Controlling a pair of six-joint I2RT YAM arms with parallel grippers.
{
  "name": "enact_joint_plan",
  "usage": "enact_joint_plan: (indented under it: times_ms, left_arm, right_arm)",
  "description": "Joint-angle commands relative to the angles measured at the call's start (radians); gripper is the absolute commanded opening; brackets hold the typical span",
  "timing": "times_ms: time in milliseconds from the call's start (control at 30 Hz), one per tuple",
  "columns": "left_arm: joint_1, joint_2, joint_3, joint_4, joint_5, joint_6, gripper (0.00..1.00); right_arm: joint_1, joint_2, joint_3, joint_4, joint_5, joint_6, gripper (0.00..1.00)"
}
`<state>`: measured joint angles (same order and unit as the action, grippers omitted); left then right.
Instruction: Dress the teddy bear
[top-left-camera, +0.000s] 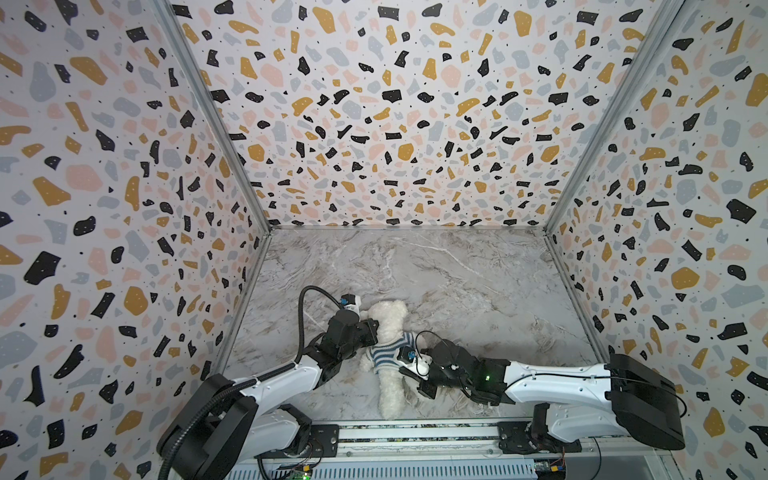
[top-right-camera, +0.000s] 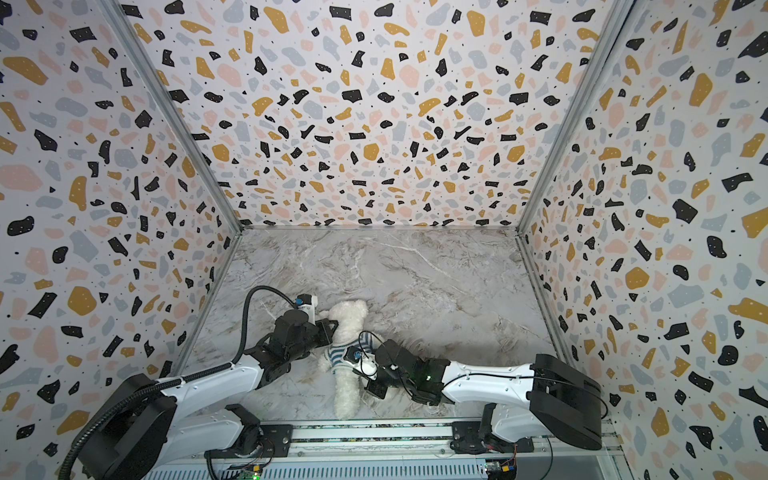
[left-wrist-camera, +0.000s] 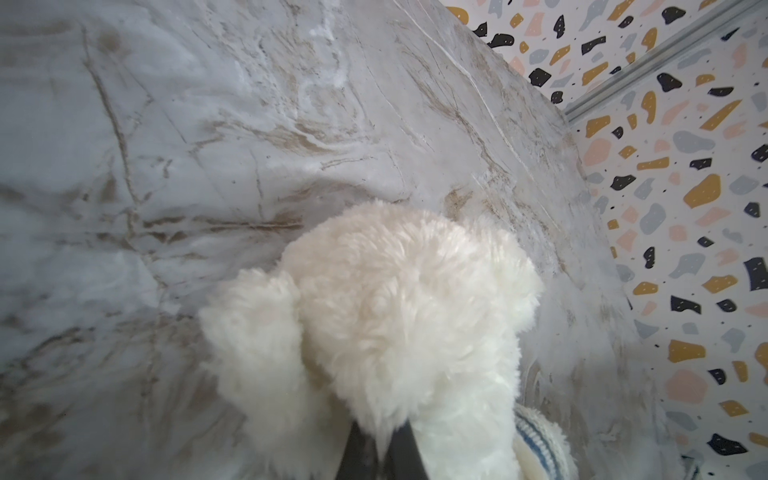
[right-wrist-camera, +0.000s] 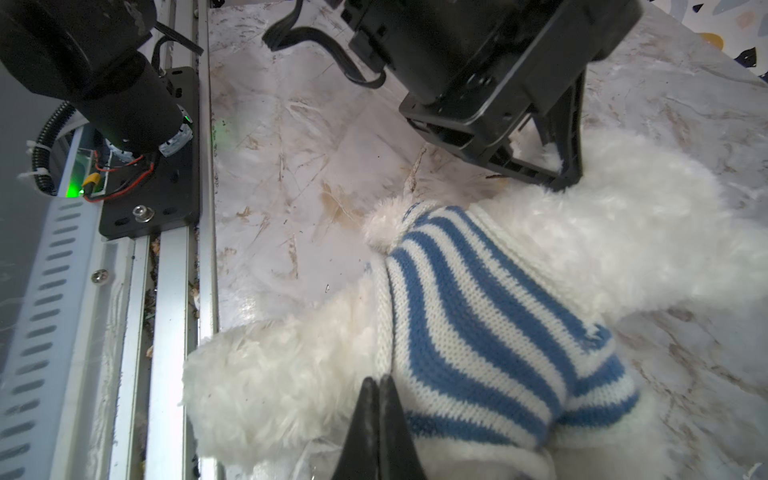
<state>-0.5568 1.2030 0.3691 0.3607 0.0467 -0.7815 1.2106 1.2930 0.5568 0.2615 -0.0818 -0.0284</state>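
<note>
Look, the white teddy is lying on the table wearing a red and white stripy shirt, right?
Not quite: the stripy shirt is blue and white, not red. So the white teddy is lying on the table wearing a blue and white stripy shirt; the right wrist view shows it best.

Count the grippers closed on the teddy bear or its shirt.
2. The left gripper is shut on the teddy bear's fur by its head; the right gripper is shut on the hem of the striped shirt it wears.

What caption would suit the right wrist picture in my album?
Right gripper closed at the hem of the striped shirt on a white teddy bear.
</note>
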Motion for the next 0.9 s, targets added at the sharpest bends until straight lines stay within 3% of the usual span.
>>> enact_joint_plan:
  times_ms: [0, 167, 300, 433, 567, 867]
  left_arm:
    - [0.023, 0.004, -0.002, 0.067, -0.063, 0.000, 0.00]
    - [0.026, -0.005, -0.007, 0.078, -0.057, 0.003, 0.00]
    - [0.026, -0.008, -0.002, 0.089, -0.012, 0.028, 0.00]
    - [0.026, -0.002, 0.014, 0.109, 0.109, 0.103, 0.00]
    - [0.026, 0.024, 0.060, 0.021, 0.208, 0.230, 0.00]
    - [0.026, 0.043, 0.103, -0.053, 0.224, 0.324, 0.00]
  right_arm:
    - [0.040, -0.023, -0.015, -0.033, -0.043, 0.017, 0.00]
    - [0.049, -0.014, -0.024, -0.015, -0.060, 0.029, 0.00]
    - [0.048, -0.005, -0.011, -0.006, 0.012, 0.053, 0.01]
    - [0.046, -0.098, -0.021, -0.016, 0.136, 0.071, 0.16]
    - [0.010, -0.207, -0.049, -0.064, 0.192, 0.062, 0.33]
    - [-0.082, -0.169, -0.097, -0.038, 0.091, 0.043, 0.42]
